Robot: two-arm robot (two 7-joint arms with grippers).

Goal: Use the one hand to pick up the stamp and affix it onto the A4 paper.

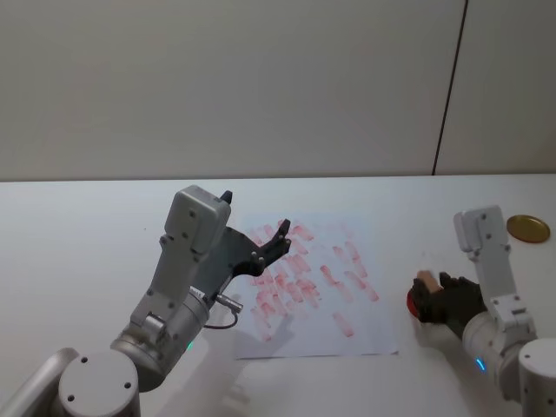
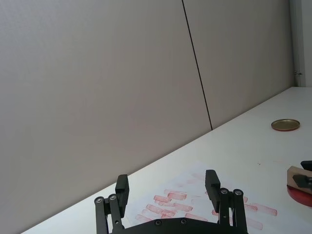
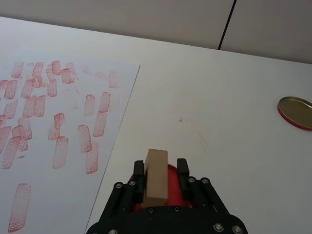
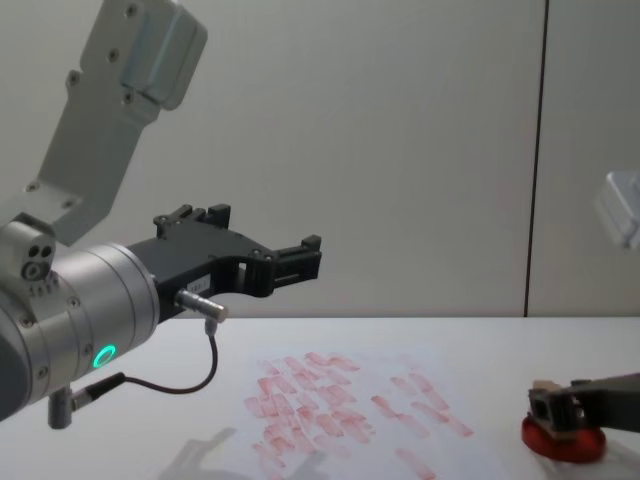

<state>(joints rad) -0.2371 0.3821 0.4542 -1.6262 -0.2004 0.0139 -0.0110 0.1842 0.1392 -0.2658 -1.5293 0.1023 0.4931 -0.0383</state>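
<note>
**Over the red ink dish, the stamp sits between the closing fingers**

Just right of the A4 paper (image 1: 347, 326), the right gripper (image 3: 157, 168) has its fingers closing around the stamp (image 3: 157, 178), a tan block over the red ink dish (image 4: 562, 447). Whether block and dish touch cannot be told. The left gripper (image 2: 167, 186) hangs above the paper's left part, its fingers apart. A gold lid (image 1: 527, 228) lies well to the right on the table (image 1: 78, 226).

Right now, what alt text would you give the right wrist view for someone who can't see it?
The black right gripper reaches around a tan wooden stamp upright over a red ink dish. Beside it on the white table lies A4 paper covered in red stamp marks; a gold lid sits apart.
</note>
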